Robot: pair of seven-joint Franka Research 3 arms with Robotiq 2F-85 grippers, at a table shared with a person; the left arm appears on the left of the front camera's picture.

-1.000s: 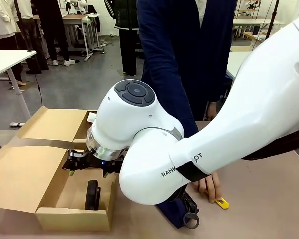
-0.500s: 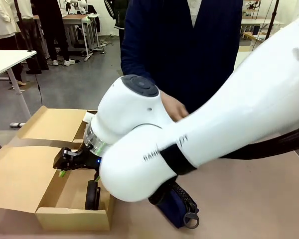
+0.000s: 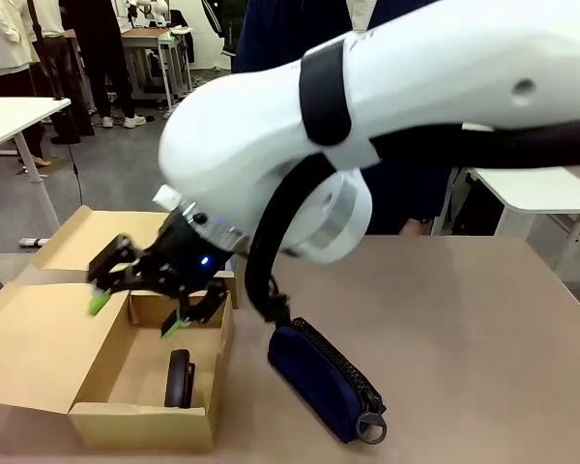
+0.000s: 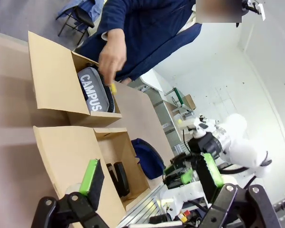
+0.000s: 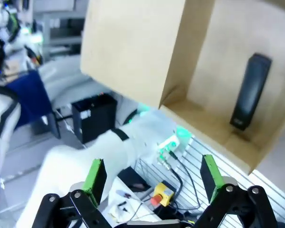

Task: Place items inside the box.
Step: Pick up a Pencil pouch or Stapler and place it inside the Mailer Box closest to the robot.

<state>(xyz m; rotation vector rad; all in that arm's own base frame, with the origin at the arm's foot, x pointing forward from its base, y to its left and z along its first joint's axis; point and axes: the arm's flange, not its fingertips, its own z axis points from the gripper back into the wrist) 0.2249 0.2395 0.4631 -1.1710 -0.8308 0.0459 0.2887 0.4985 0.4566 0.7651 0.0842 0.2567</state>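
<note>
Lifted since a second ago, the right gripper hangs over the box, fingers apart and empty. The left gripper has its fingers apart too. The black stapler lies inside the box, and the navy zip pencil case lies on the desk beside it. A person's hand holds the yellow-black utility knife above the boxed grey zip pencil case.

I see my brown table carrying the open cardboard box at left, with the navy zip pencil case just beside it.

Black stapler — inside the box
</note>
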